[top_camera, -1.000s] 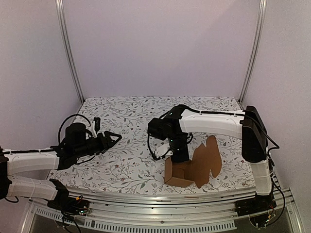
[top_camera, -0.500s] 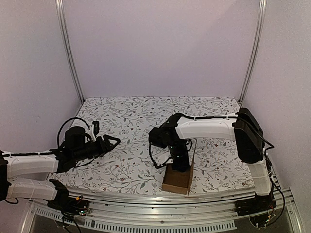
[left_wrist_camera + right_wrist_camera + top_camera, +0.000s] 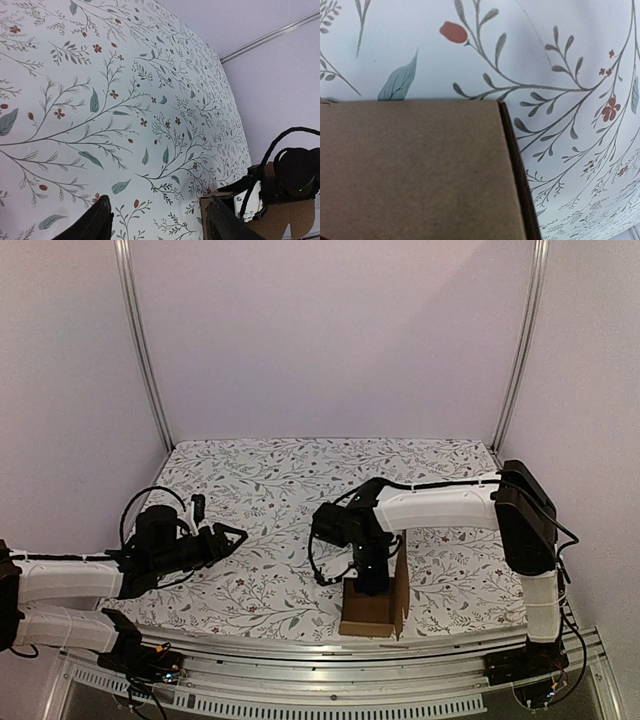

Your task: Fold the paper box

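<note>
The paper box (image 3: 370, 612) is a brown carton standing near the table's front edge, right of centre, with a side flap (image 3: 400, 585) upright on its right. My right gripper (image 3: 371, 578) points down into the box's top; its fingers are hidden there. The right wrist view shows a flat brown panel of the box (image 3: 415, 170) close up and the cloth around it, with no fingers in sight. My left gripper (image 3: 232, 536) is open and empty, low over the cloth well left of the box. In the left wrist view its gripper (image 3: 160, 225) faces bare cloth, with the box (image 3: 280, 227) off to the lower right.
The table is covered by a white floral cloth (image 3: 270, 490). Metal posts (image 3: 140, 340) stand at the back corners, with plain walls behind. The table's front rail (image 3: 330, 650) runs just in front of the box.
The box's large flap, spread out to the right a second ago, has swung upright against the box. My right gripper has moved slightly right and down with it. The left arm has barely shifted.
</note>
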### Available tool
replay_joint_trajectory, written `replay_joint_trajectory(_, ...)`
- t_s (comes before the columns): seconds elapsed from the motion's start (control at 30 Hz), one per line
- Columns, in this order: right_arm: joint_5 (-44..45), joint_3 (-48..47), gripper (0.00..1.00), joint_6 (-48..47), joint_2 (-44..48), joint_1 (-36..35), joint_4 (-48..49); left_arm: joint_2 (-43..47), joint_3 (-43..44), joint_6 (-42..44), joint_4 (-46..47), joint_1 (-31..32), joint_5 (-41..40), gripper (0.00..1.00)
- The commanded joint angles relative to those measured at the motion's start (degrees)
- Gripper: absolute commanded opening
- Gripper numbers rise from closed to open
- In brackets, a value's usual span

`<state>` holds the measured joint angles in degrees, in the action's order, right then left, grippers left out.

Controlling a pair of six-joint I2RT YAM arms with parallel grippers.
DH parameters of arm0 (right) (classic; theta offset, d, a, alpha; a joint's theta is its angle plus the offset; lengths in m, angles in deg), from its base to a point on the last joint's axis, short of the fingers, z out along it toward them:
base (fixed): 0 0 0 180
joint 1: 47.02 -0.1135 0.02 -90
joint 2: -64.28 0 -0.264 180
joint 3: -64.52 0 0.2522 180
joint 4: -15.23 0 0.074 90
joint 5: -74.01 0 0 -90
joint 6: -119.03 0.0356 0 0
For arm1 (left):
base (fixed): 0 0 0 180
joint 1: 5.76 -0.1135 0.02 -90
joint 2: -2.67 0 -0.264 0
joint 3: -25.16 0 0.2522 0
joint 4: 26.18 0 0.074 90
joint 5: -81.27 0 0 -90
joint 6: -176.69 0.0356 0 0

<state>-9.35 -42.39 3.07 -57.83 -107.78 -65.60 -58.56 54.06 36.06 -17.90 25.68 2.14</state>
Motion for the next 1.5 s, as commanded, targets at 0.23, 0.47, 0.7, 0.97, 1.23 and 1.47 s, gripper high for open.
replay_joint_trajectory(0.23, 0.9, 3.7, 0.11, 1.6, 4.9, -0.2, 10.0, -3.4, 0.1, 1.7, 3.2, -0.3, 0.0, 0.63)
replay_joint_trajectory(0.47, 0.1, 4.9, 0.15, 0.6, 3.4, -0.2, 11.0, -4.2, 0.0, 0.6, 4.1, -0.3, 1.2, 0.63)
replay_joint_trajectory(0.7, 4.2, 8.7, 0.15, 2.3, 5.4, -0.7, 16.5, -4.0, 1.4, 0.2, 2.0, -0.3, 0.9, 0.63)
replay_joint_trajectory(0.97, 3.6, 12.5, 0.18, 1.5, 9.6, -1.7, 18.3, -4.1, 6.1, 1.4, -4.7, -0.4, 0.7, 0.63)
replay_joint_trajectory(1.23, 2.5, 12.2, 0.20, 1.1, 7.5, -1.7, 18.2, -8.4, 10.5, 2.7, -6.2, -1.0, 2.1, 0.62)
replay_joint_trajectory(1.47, 2.2, 12.2, 0.24, 0.8, 6.7, -1.7, 18.4, -10.3, 11.4, 3.1, -5.6, -1.3, 3.0, 0.62)
